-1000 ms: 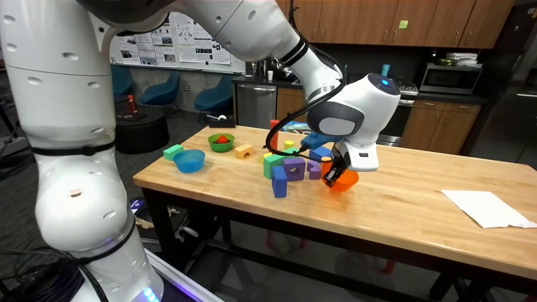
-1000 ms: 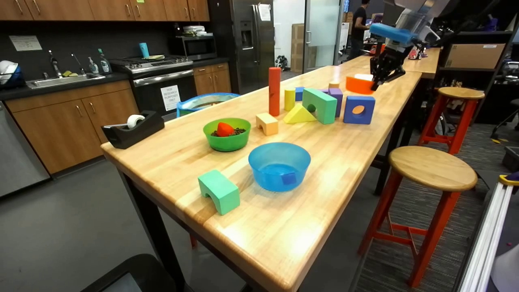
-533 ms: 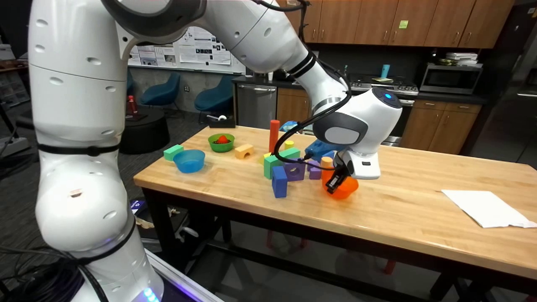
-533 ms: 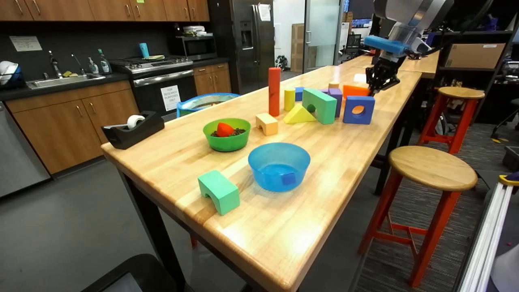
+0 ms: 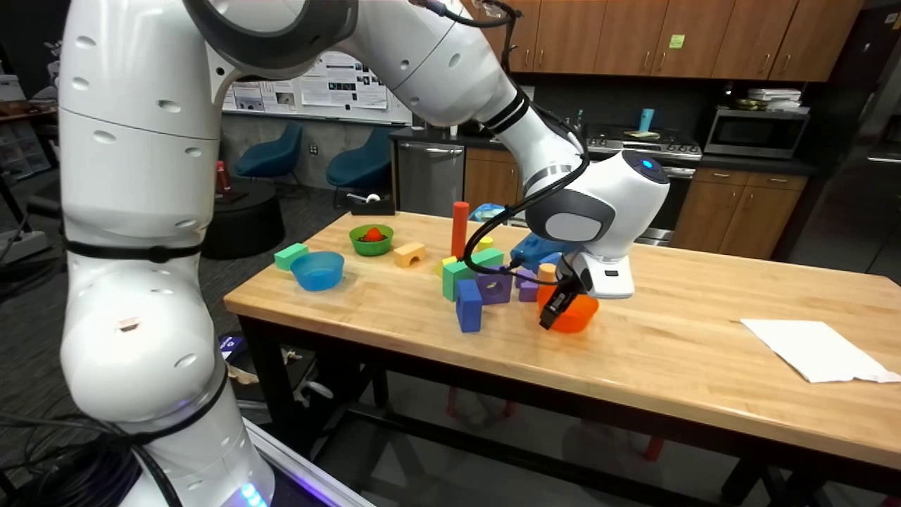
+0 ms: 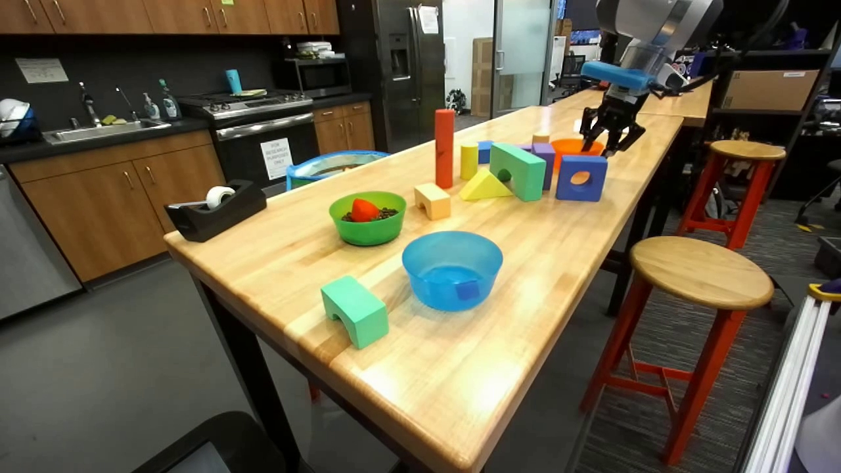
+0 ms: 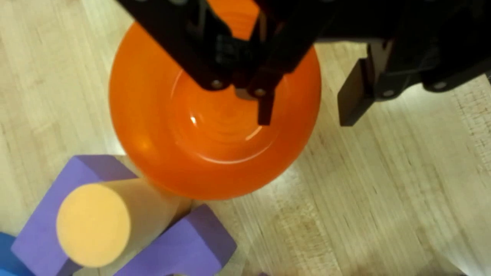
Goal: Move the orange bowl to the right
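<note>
1. Currently well parted at the fingers [image 7: 353, 99]: gripper [image 7: 306, 115], down over the orange bowl [image 7: 215, 115]. In the wrist view, astride the bowl's rim, with one finger above the hollow and its mate outside, some space on both sides of the rim.

2. Orange bowl upright on the table [image 5: 669, 317], partly under the gripper. Well apart from the paper [image 5: 820, 350], and left of it, in an exterior view. In an exterior view, partly hidden behind the holed blue block [image 6: 596, 179].

3. Just beside the bowl in the wrist view: tan cylinder [image 7: 119, 220], standing between purple blocks [image 7: 188, 245]. Contact between cylinder and bowl unclear from this angle.

4. Farther along in an exterior view: large green arch [image 6: 523, 167], with a yellow wedge [image 6: 485, 186] just beside it. Behind the wedge, a yellow cylinder [image 6: 469, 161], upright. Near that, a red cylinder [image 6: 444, 148], also upright and taller.

5. Nearer the table's end, in an exterior view: orange arch [image 6: 435, 198], close to the green bowl [image 6: 369, 230] holding a red piece [image 6: 364, 210] and dark bits [image 6: 389, 213]. Next, the blue bowl [image 6: 453, 269], with a small green arch [image 6: 358, 312] near it. At the corner, a tape dispenser [image 6: 227, 217].

6. Arm [image 5: 450, 77] reaching in from the left in an exterior view, with gripper angled downward.
</note>
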`<action>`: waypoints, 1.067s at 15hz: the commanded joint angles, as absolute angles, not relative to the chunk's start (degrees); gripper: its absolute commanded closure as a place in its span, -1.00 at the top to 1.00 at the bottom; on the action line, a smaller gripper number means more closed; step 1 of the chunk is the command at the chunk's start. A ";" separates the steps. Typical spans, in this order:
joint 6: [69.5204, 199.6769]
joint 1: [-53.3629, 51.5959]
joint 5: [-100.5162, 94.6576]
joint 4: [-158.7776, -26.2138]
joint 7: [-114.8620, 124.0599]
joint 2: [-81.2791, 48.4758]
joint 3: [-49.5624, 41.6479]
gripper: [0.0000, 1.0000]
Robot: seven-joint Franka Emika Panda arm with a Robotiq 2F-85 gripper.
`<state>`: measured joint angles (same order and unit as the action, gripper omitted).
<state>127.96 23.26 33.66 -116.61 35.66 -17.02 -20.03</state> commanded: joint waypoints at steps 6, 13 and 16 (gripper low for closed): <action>134.10 19.99 28.27 -127.15 33.97 -1.49 -20.62 1.00; 141.08 17.90 14.27 -143.26 33.29 19.56 -14.52 1.00; 142.72 18.11 9.85 -148.73 33.77 26.99 -9.09 1.00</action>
